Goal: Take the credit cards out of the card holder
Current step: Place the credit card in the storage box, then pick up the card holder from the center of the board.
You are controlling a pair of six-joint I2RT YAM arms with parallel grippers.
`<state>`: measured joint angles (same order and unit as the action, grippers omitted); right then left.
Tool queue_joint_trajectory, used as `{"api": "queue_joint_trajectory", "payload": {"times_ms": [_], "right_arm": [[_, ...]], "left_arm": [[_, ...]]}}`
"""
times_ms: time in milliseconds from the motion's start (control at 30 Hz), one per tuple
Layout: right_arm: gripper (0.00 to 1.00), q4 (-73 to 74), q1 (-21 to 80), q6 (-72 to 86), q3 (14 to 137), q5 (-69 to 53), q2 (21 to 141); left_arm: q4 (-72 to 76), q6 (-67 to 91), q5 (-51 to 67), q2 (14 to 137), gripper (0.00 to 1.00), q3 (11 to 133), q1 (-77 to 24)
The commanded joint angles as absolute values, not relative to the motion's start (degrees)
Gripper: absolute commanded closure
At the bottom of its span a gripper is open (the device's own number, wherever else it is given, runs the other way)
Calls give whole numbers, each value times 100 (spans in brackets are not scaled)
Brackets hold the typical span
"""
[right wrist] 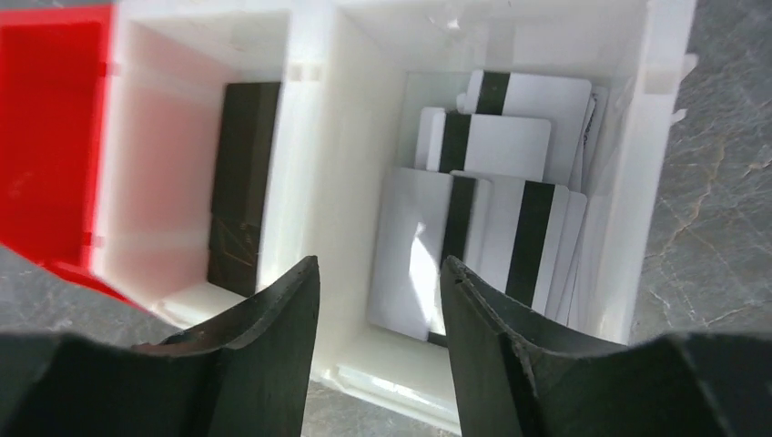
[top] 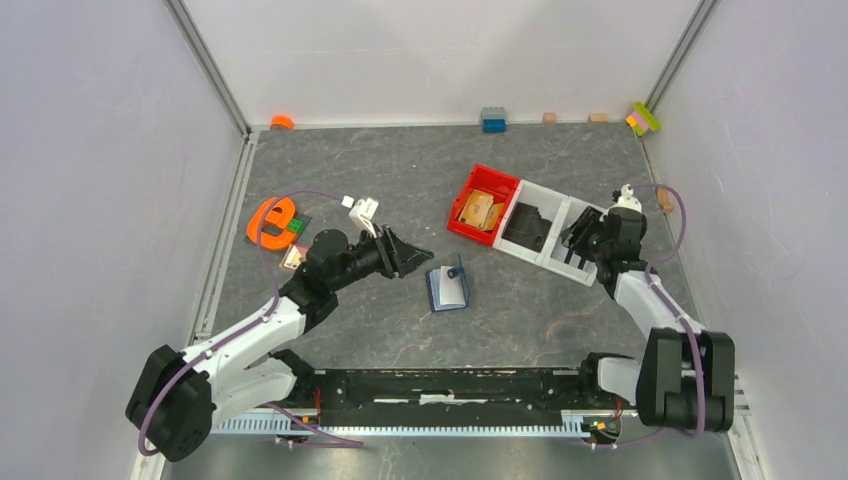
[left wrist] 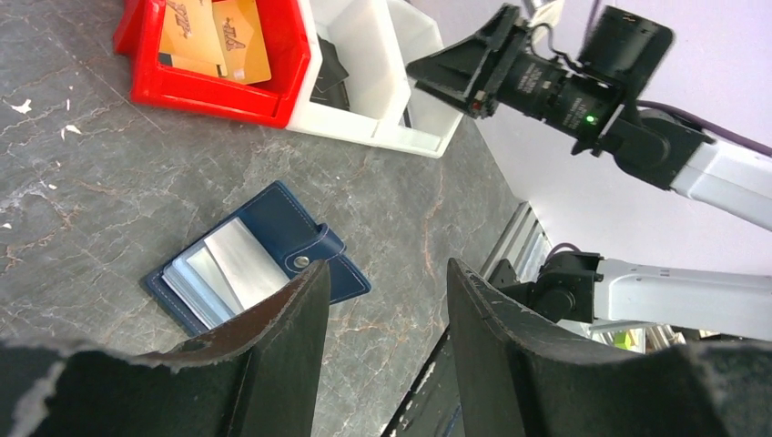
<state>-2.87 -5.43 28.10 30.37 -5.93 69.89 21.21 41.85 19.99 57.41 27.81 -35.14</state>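
Note:
The card holder (top: pixel 448 287) (left wrist: pixel 255 259), a navy wallet, lies open on the table with its pale pockets up and its snap tab to the right. My left gripper (top: pixel 412 256) (left wrist: pixel 384 273) hovers open and empty just left of it. My right gripper (top: pixel 579 243) (right wrist: pixel 380 264) is open and empty above the white tray's (right wrist: pixel 319 137) right compartment. Several credit cards (right wrist: pixel 510 146) lie in there, white backs and black stripes up. Whether any card sits in the wallet's pockets I cannot tell.
A red tray (top: pixel 497 178) (left wrist: pixel 209 91) holding orange-tan pieces adjoins the white tray (top: pixel 560 205), whose middle compartment holds a dark object (right wrist: pixel 241 182). An orange shape (top: pixel 272 222) lies at the left. Small toy blocks (top: pixel 492 120) line the back wall.

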Motion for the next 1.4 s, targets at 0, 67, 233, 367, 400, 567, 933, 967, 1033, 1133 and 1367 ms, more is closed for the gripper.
{"api": "queue_joint_trajectory", "payload": {"times_ms": [0, 67, 233, 367, 400, 567, 933, 967, 1033, 1133, 1367], "right_arm": [[43, -756, -571, 2879, 2816, -633, 6066], [40, -853, -571, 2799, 2725, -978, 5712], [5, -1344, -126, 2683, 2494, -2159, 5265], [2, -1103, 957, 2298, 2695, -1934, 5237], [2, -975, 1198, 2194, 2788, -1807, 5274], [2, -1156, 1943, 2066, 2781, -1901, 5396], [2, -1116, 3855, 1920, 3368, -1093, 6731], [2, -1003, 4067, 1920, 3471, -843, 6904], [2, -752, 4488, 1895, 3754, -321, 7335], [2, -241, 5053, 1914, 4209, 632, 7949], [2, 1477, 6002, 1906, 5674, 2711, 9380]], "left_arm": [[2174, 3948, 1946, 5862, 43, 2905, -3527], [1957, 3977, 1824, 5960, 43, 2983, -3524], [1080, 3879, 1423, 6422, 44, 3403, -3524], [1013, 3876, 1411, 6683, 44, 3494, -3526], [1002, 3880, 1408, 6705, 44, 3508, -3525], [976, 3950, 1463, 6663, 45, 3527, -3525], [901, 4558, 1172, 6663, 46, 3826, -3524], [924, 4562, 1140, 6655, 46, 3836, -3524], [1042, 4359, 976, 6609, 46, 3777, -3526], [1124, 3897, 406, 6517, 46, 3593, -3517], [932, 3615, 74, 6108, 45, 3457, -3516]]}}
